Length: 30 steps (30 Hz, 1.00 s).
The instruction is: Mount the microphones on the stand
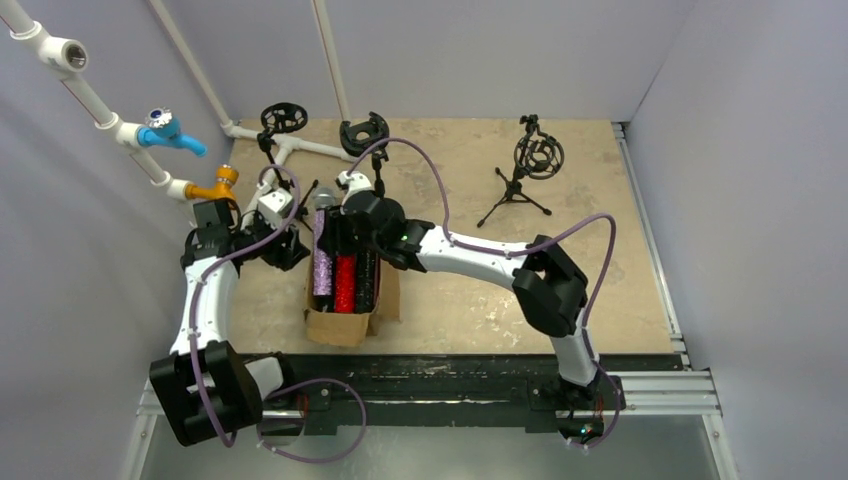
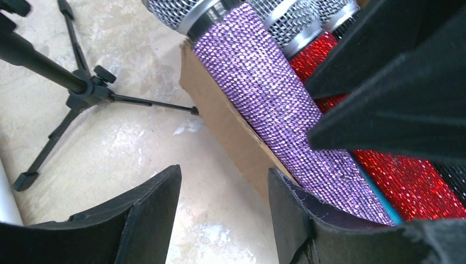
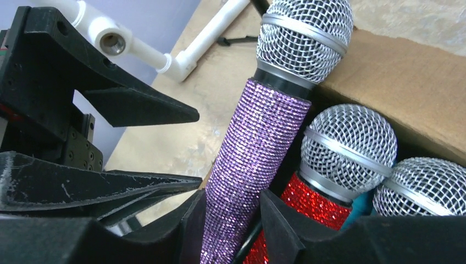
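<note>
Purple mic point(image 3: 262, 132) lies in box point(image 1: 340, 325) at table's front left, leftmost of three, head toward 12 o'clock. Right gripper point(image 3: 232, 198) straddles its handle, jaws close at both sides; true pinch or not, cannot tell. Likely picking it for stand point(image 1: 520, 185) at 2 o'clock. Left gripper point(image 2: 220, 217) spread, empty, at box's 9 o'clock, perhaps to steady box. No readable writing.
</note>
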Tool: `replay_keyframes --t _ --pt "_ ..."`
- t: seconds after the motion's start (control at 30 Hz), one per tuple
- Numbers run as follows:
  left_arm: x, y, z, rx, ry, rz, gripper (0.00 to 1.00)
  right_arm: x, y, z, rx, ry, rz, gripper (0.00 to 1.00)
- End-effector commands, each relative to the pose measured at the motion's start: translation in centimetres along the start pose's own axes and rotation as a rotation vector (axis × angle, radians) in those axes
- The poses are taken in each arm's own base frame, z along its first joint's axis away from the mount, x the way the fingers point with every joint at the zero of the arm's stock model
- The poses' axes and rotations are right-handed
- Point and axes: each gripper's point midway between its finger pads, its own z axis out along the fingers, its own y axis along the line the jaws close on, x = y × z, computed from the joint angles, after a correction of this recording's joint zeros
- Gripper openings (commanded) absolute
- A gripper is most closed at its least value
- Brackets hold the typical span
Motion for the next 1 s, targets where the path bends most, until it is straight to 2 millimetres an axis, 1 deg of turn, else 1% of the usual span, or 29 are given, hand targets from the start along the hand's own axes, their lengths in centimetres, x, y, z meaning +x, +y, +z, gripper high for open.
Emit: replay_keyframes --t 0.0,0.07,0.17,0.2,0.27,0.3,0.33,0.4,0.47,0.53,0.63,0.7,0.87,0.97 --pt "1.0 -4.1 -0.9 0.108 0.017 0.033 0.59 0.7 2.5 -1.9 -0.200 0.000 -0.011 0.44" --pt "0.9 -5.1 -1.5 0.125 0.004 0.051 0.60 0.4 4.4 -2.6 -0.297 -0.008 -0.012 0.43" --pt "0.4 -6.2 -2.4 0.147 -0.004 0.069 0.60 0.9 6.2 -2.5 -0.367 0.027 -0.028 0.42" --pt "0.1 -6.2 -2.7 0.142 -0.002 0.069 0.60 1.2 6.4 -2.4 -0.373 0.037 -0.036 0.42" --pt "-0.4 -5.4 -3.2 0.099 0.009 0.071 0.60 1.5 6.7 -2.5 -0.379 0.046 -0.041 0.42" --pt "-0.7 -4.5 -3.3 0.050 0.020 0.078 0.59 1.6 6.6 -2.6 -0.376 0.052 -0.040 0.41" --pt "-0.8 -2.8 -3.5 -0.032 0.039 0.077 0.58 1.7 6.3 -2.6 -0.362 0.055 -0.040 0.41" --pt "-1.0 1.0 -4.1 -0.211 0.075 0.072 0.58 1.7 5.9 -2.8 -0.345 0.053 -0.045 0.41" --pt "-0.8 5.0 -5.1 -0.389 0.115 0.073 0.57 1.8 5.6 -3.1 -0.333 0.048 -0.046 0.42" --pt "-0.9 7.5 -6.1 -0.498 0.132 0.057 0.57 2.1 5.3 -3.3 -0.329 0.052 -0.048 0.42" --pt "-1.0 10.2 -7.4 -0.620 0.131 0.066 0.58 3.0 4.7 -3.4 -0.322 0.071 -0.049 0.42" --pt "-0.6 11.9 -8.2 -0.700 0.143 0.085 0.58 3.4 4.4 -3.5 -0.319 0.076 -0.049 0.42" --pt "1.8 15.9 -10.5 -0.847 0.219 0.050 0.59 3.9 3.8 -3.8 -0.303 0.083 -0.053 0.42" --pt "2.9 17.6 -12.1 -0.902 0.246 0.037 0.59 3.9 3.7 -4.1 -0.302 0.081 -0.054 0.42"
